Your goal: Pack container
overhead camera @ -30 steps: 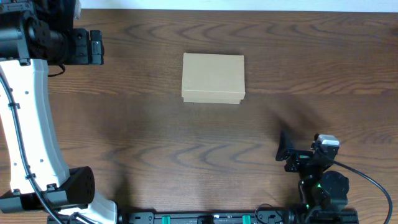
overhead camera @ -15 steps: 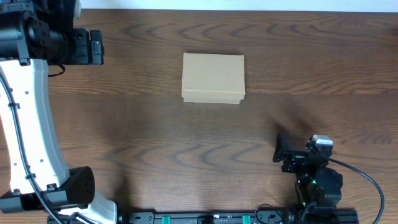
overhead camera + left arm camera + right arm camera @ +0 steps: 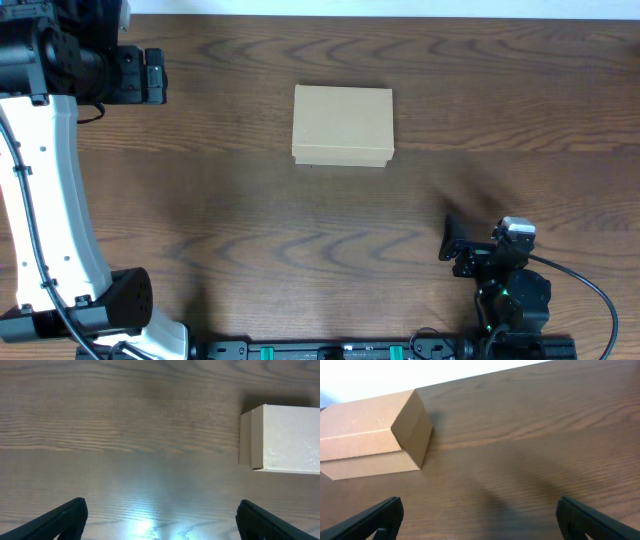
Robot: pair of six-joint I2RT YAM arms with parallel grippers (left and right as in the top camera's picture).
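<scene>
Nearest my station, the right gripper [image 3: 480, 522] sits low over the front edge of the table [image 3: 250, 230]. Its own camera shows both fingers spread wide at the bottom corners of the view, with nothing between them. Against the overhead view of a second ago, this arm has come down slightly. It has not moved in the last half second, so I record it as settled. Further out, the container [image 3: 343, 122] lies flat on the bare wood at mid-table, well apart from both arms. Its flap lid is down and flush and its position is unchanged. No loose goods show on the table in any view, and I cannot tell what the box holds. Farthest, at the left rear, the left gripper [image 3: 162, 520] is likewise spread wide and empty. It points mostly down at the table, with the box's short end in the upper right of its view, and it has held its place throughout. My judgement is that, with the lid closed and the right arm clear of the box, the packing is either finished or paused. Neither tool is placed to act on the box.
</scene>
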